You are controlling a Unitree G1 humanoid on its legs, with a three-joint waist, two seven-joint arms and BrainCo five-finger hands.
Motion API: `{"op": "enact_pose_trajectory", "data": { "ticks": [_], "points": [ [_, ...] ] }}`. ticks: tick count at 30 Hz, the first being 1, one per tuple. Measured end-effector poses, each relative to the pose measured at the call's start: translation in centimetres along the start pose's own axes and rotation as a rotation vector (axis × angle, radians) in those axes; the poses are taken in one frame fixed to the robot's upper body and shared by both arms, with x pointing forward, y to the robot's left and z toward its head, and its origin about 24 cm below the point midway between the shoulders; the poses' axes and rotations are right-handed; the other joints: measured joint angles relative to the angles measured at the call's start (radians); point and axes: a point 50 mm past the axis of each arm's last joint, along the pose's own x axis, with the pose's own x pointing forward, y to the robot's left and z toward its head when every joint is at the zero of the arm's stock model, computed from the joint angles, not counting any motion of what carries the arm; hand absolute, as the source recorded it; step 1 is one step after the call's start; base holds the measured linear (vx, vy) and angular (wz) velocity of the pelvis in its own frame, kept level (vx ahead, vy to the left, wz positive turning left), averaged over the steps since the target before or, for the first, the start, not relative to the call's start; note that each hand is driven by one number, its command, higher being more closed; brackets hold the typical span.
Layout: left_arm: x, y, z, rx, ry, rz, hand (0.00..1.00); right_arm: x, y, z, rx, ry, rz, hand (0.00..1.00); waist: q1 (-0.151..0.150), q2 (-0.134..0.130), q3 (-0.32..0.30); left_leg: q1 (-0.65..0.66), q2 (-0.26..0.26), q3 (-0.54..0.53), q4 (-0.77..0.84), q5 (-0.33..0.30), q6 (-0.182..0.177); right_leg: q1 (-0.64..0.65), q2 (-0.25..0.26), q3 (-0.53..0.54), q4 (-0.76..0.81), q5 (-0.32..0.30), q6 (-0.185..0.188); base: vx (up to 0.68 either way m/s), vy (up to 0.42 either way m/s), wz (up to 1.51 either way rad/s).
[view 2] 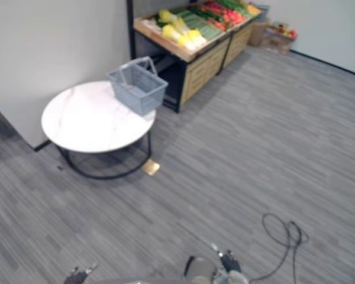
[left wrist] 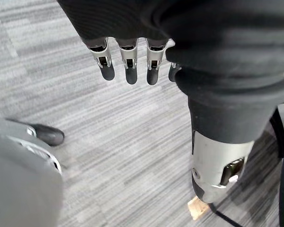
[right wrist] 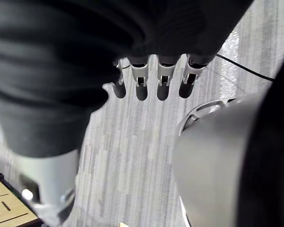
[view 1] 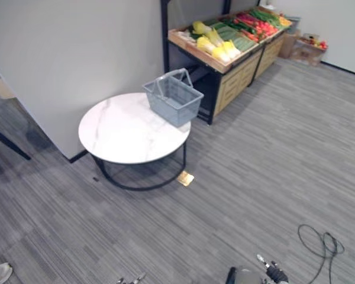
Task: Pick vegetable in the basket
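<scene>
At the far right, the vegetables lie on the stand, well apart from the left hand and right hand, which hang over the floor, fingers loose and empty. The basket sits at the right edge of the table, so a nudge could tip it off. The stand's far end is in view.

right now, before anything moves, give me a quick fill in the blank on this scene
The grey basket stands on the round white ____. Inside, the basket is ____. The wooden stand holds ____. The left hand and right hand, fingers straight, hold ____.

Missing words: table, empty, vegetables, nothing.
</scene>
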Motion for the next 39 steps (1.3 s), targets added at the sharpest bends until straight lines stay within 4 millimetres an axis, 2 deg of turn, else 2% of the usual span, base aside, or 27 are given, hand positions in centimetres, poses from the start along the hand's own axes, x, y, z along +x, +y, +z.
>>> {"op": "enact_pose_trajectory", "data": {
  "ticks": [1, 4, 6, 7, 8, 9, 10, 11, 13, 15, 17, 20, 22, 23, 24, 25, 26, 27, 29, 31, 32, 33, 34, 35, 36, 38, 39],
  "points": [
    [0.0, -0.2, 0.0, -0.004, -0.004, -0.005, 0.0, 0.0, 0.0, 0.3, 0.003, -0.011, -0.001, 0.0, 0.001, 0.007, 0.002, 0.013, 0.02, -0.001, -0.002, -0.021, -0.019, -0.014, 0.016, 0.007, -0.186, 0.026, 0.025, 0.43, -0.2, 0.31],
    [0.0, -0.4, 0.0, -0.052, -0.003, 0.006, 0.0, 0.1, -0.1, 0.6, 0.018, -0.026, -0.008, 0.0, 0.006, 0.01, 0.007, 0.056, 0.057, -0.003, 0.002, -0.087, -0.077, -0.038, 0.009, 0.021, -0.498, 0.124, 0.047, 0.46, -0.275, 0.1],
    [-0.1, -0.5, -0.1, -0.066, -0.001, 0.008, 0.0, 0.1, -0.1, 0.8, 0.031, -0.038, -0.01, 0.0, 0.0, 0.011, 0.007, 0.089, 0.089, -0.023, 0.019, -0.148, -0.092, -0.049, -0.009, 0.06, -0.49, 0.123, 0.047, 0.56, -0.405, 0.26],
    [-0.1, -1.0, -0.2, -0.068, 0.003, -0.002, 0.0, 0.0, -0.5, 0.9, 0.034, -0.042, -0.017, 0.0, -0.01, 0.026, 0.003, 0.122, 0.126, -0.045, 0.016, -0.187, -0.077, -0.056, -0.008, 0.052, -0.41, 0.16, 0.052, 0.48, -0.367, 0.45],
    [-0.2, -1.2, -0.6, -0.055, 0.017, -0.004, 0.0, 0.1, -0.4, 1.2, 0.03, -0.049, -0.017, 0.0, -0.009, 0.042, -0.01, 0.132, 0.16, -0.065, 0.033, -0.183, -0.073, -0.072, 0.012, 0.047, -0.334, 0.166, 0.054, 0.65, -0.45, 0.47],
    [-0.4, -2.1, -1.0, -0.061, 0.027, -0.026, 0.0, 0.2, -0.7, 1.4, 0.033, -0.048, -0.024, 0.0, 0.004, 0.065, -0.02, 0.107, 0.206, -0.114, 0.101, -0.139, -0.1, -0.086, 0.034, 0.048, -0.257, 0.154, 0.029, 0.54, -0.374, 0.25],
    [-0.5, -2.5, -1.0, -0.068, 0.026, -0.036, 0.0, 0.3, -0.9, 1.5, 0.031, -0.051, -0.03, 0.0, 0.003, 0.075, -0.02, 0.087, 0.226, -0.147, 0.154, -0.113, -0.101, -0.082, 0.051, 0.041, -0.233, 0.128, -0.008, 0.84, -0.619, 0.21],
    [-0.6, -2.9, -1.2, -0.08, 0.028, -0.044, 0.0, 0.4, -1.2, 1.9, 0.021, -0.055, -0.037, 0.0, 0.006, 0.097, -0.029, 0.004, 0.257, -0.211, 0.319, -0.033, -0.101, -0.059, 0.066, 0.005, -0.212, 0.076, -0.019, 0.72, -0.541, 0.24],
    [-0.5, -2.8, -0.9, -0.08, 0.026, -0.042, 0.0, 0.5, -1.4, 1.7, -0.011, -0.036, -0.04, 0.0, -0.003, 0.098, -0.014, -0.162, 0.29, -0.275, 0.657, 0.149, -0.116, 0.043, 0.084, -0.045, -0.23, 0.017, -0.038, 0.71, -0.426, 0.41],
    [-0.3, -3.3, -0.2, -0.101, 0.009, -0.054, 0.0, 0.5, -1.5, 1.4, -0.039, -0.012, -0.043, 0.0, 0.002, 0.101, 0.011, -0.265, 0.313, -0.23, 0.864, 0.129, -0.125, 0.182, 0.107, -0.074, -0.288, 0.008, -0.044, 0.64, -0.323, 0.45],
    [-0.1, -3.0, 0.9, -0.096, -0.038, -0.053, 0.0, 0.4, -0.7, 1.1, -0.064, -0.003, -0.021, 0.0, 0.006, 0.068, 0.023, -0.366, 0.276, -0.179, 0.943, 0.074, -0.124, 0.316, 0.109, -0.095, -0.376, -0.031, -0.031, 0.45, -0.249, 0.53],
    [-0.1, -3.6, 2.2, -0.078, -0.098, -0.085, 0.0, 0.7, 0.4, 2.0, -0.072, -0.026, 0.005, 0.0, 0.023, 0.064, 0.029, -0.537, 0.232, -0.019, 0.814, 0.008, -0.118, 0.427, 0.123, -0.147, -0.473, -0.043, -0.012, 0.48, -0.149, 0.26],
    [-0.2, -4.1, 2.3, -0.054, -0.109, -0.102, 0.0, 0.8, 0.4, 2.7, -0.074, -0.059, 0.01, 0.0, 0.032, 0.068, 0.027, -0.545, 0.16, 0.178, 0.452, 0.058, -0.084, 0.49, 0.132, -0.171, -0.538, -0.058, 0.028, 0.38, 0.021, 0.14],
    [-0.2, -4.1, 2.1, -0.046, -0.106, -0.104, 0.0, 0.8, 0.4, 2.8, -0.078, -0.06, 0.012, 0.0, 0.034, 0.076, 0.025, -0.543, 0.142, 0.205, 0.361, 0.094, -0.079, 0.504, 0.144, -0.171, -0.549, -0.064, 0.036, 0.41, 0.087, 0.08],
    [-0.3, -4.0, 1.9, -0.043, -0.1, -0.103, 0.0, 0.8, 0.3, 2.7, -0.093, -0.059, 0.014, 0.0, 0.04, 0.09, 0.024, -0.534, 0.122, 0.219, 0.232, 0.167, -0.057, 0.533, 0.173, -0.164, -0.566, -0.081, 0.043, 0.45, 0.101, -0.1],
    [-0.1, -3.6, 2.5, -0.04, -0.117, -0.09, 0.0, 0.7, 1.2, 2.1, -0.094, -0.038, 0.034, 0.0, 0.063, 0.061, 0.029, -0.503, 0.089, 0.211, 0.202, 0.218, 0.06, 0.566, 0.172, -0.129, -0.581, -0.1, 0.033, 0.53, 0.099, 0.01],
    [0.2, -2.8, 3.2, -0.024, -0.136, -0.079, 0.0, 0.6, 1.9, 1.9, -0.12, -0.036, 0.064, 0.0, 0.059, 0.01, 0.023, -0.497, 0.055, 0.222, 0.18, 0.21, 0.063, 0.565, 0.154, -0.078, -0.603, -0.093, 0.013, 0.44, 0.06, 0.04],
    [0.3, -2.7, 3.5, -0.025, -0.142, -0.076, 0.0, 0.6, 2.1, 2.0, -0.125, -0.039, 0.068, 0.0, 0.06, -0.002, 0.028, -0.5, 0.048, 0.224, 0.195, 0.201, 0.073, 0.568, 0.149, -0.052, -0.612, -0.078, 0.016, 0.41, 0.068, 0.2],
    [0.4, -2.0, 3.2, -0.037, -0.126, -0.053, 0.0, 0.8, 2.4, 2.8, -0.138, -0.057, 0.076, 0.0, 0.06, -0.006, 0.03, -0.494, 0.052, 0.26, 0.263, 0.156, 0.134, 0.601, 0.138, 0.003, -0.618, -0.021, 0.038, 0.38, 0.091, 0.11],
    [0.4, -1.3, 2.5, -0.028, -0.089, -0.031, 0.0, 0.8, 2.5, 2.8, -0.166, -0.061, 0.084, 0.0, 0.065, -0.004, 0.024, -0.446, 0.052, 0.282, 0.255, 0.128, 0.134, 0.583, 0.12, 0.036, -0.519, -0.001, 0.05, 0.32, 0.126, 0.0],
    [0.3, -0.8, 1.9, -0.034, -0.068, -0.015, 0.0, 0.8, 2.5, 2.7, -0.177, -0.057, 0.089, 0.0, 0.064, 0.005, 0.016, -0.402, 0.039, 0.276, 0.206, 0.102, 0.103, 0.535, 0.106, 0.056, -0.376, 0.005, 0.061, 0.29, 0.162, 0.09],
    [0.3, -0.5, 1.5, -0.032, -0.051, -0.005, 0.0, 0.8, 2.4, 2.4, -0.176, -0.043, 0.088, 0.0, 0.063, 0.002, 0.011, -0.374, 0.032, 0.261, 0.163, 0.09, 0.077, 0.47, 0.078, 0.071, -0.209, 0.02, 0.089, 0.34, 0.16, 0.31],
    [0.2, -0.1, 1.0, -0.018, -0.034, 0.007, 0.0, 0.7, 2.0, 1.6, -0.183, -0.013, 0.079, 0.0, 0.06, -0.003, 0.008, -0.321, 0.007, 0.239, 0.113, 0.095, 0.068, 0.37, 0.036, 0.116, 0.025, 0.115, 0.188, 0.22, 0.082, 0.47],
    [0.2, 0.1, 0.8, -0.005, -0.026, 0.008, 0.0, 0.6, 1.8, 1.3, -0.196, -0.005, 0.076, 0.0, 0.055, -0.007, 0.006, -0.299, -0.003, 0.22, 0.097, 0.095, 0.067, 0.332, 0.025, 0.145, 0.123, 0.166, 0.201, 0.37, 0.076, 0.89],
    [0.1, 0.2, 0.6, 0.017, -0.019, 0.005, 0.0, 0.2, 1.0, 0.0, -0.216, 0.027, 0.06, 0.0, 0.04, -0.013, 0.005, -0.247, -0.033, 0.164, 0.076, 0.086, 0.066, 0.247, -0.005, 0.168, 0.332, 0.177, 0.211, 0.26, 0.033, 0.91],
    [0.1, 0.3, 0.5, 0.018, -0.015, 0.012, 0.0, 0.3, 0.6, 0.4, -0.202, 0.011, 0.048, 0.0, 0.027, -0.011, 0.005, -0.195, -0.045, 0.11, 0.064, 0.075, 0.065, 0.174, -0.019, 0.169, 0.442, 0.15, 0.165, 0.35, 0.002, 1.0],
    [0.1, 0.3, 0.5, 0.021, -0.017, 0.01, 0.0, 0.2, 0.3, 0.5, -0.204, 0.007, 0.041, 0.0, 0.007, -0.007, 0.003, -0.164, -0.046, 0.064, 0.054, 0.071, 0.063, 0.123, -0.023, 0.154, 0.449, 0.117, 0.114, 0.35, -0.068, 1.35]
  ]
}}
